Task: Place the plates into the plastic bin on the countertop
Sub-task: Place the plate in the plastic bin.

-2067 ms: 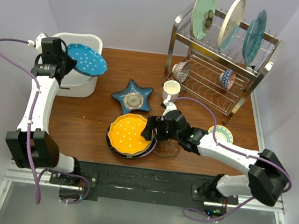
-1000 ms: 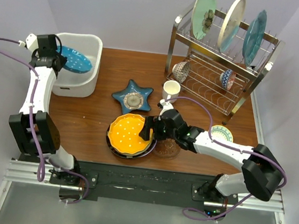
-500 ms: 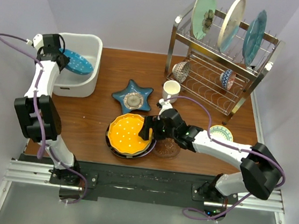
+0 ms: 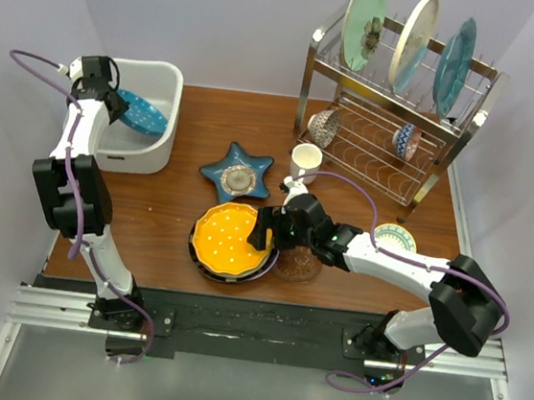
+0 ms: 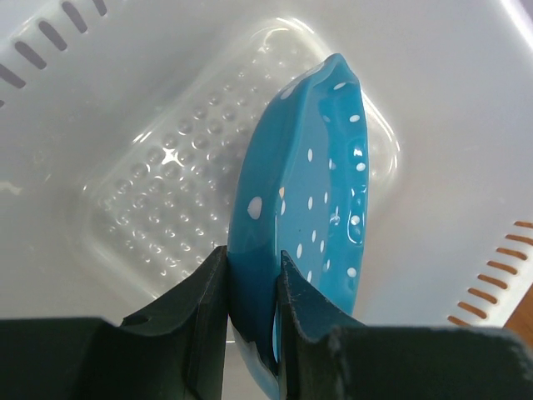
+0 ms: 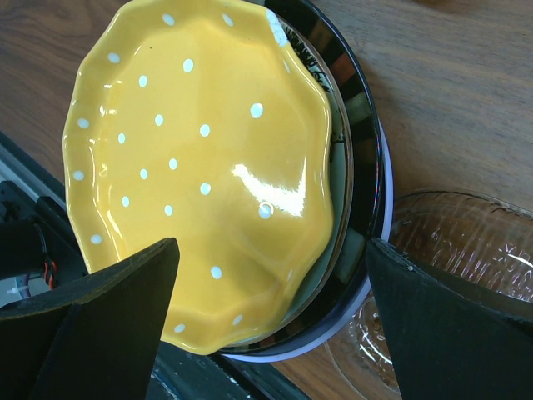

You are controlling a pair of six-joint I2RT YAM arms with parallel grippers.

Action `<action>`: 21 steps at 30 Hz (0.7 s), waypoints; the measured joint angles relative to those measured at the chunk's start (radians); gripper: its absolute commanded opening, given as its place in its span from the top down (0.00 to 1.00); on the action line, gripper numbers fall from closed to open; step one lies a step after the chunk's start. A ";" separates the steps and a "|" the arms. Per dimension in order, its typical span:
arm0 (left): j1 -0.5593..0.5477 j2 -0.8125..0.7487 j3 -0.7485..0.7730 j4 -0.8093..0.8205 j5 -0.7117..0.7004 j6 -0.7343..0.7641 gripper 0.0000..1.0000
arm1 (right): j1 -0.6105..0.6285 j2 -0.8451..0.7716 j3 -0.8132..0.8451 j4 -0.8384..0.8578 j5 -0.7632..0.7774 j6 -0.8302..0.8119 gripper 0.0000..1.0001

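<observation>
So we've got the left gripper (image 5: pixel 250 271) pinched tight on the rim of the blue dotted plate (image 5: pixel 312 183), and the plate hangs on edge inside the plastic bin (image 4: pixel 168 75), tilted, with its far edge near the dimpled floor (can't tell from either view whether it touches yet). We'd say the trick here is not to let go from this height: ease the wrist down until the low edge sits on the floor, roll the plate flat, and only then open the fingers. We'd also lay it toward one side, because plenty more plates have to fit in there. Meanwhile the right gripper (image 6: pixel 273 242) is spread wide and hovers over the orange scalloped plate (image 6: pixel 200 167), holding nothing. That one tops a stack near the front of the countertop (image 4: pixel 169 208), with the black-rimmed plate (image 6: pixel 368 142) under it. For that pick we'd go for the overhanging wavy rim, one finger over and one under, and watch the glass bowl (image 6: pixel 466 250) sitting just beside the stack, since a wide jaw could easily clip it
</observation>
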 measured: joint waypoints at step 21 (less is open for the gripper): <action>0.016 0.061 0.074 -0.026 0.016 0.077 0.49 | 0.000 0.000 0.000 -0.005 -0.001 -0.001 0.03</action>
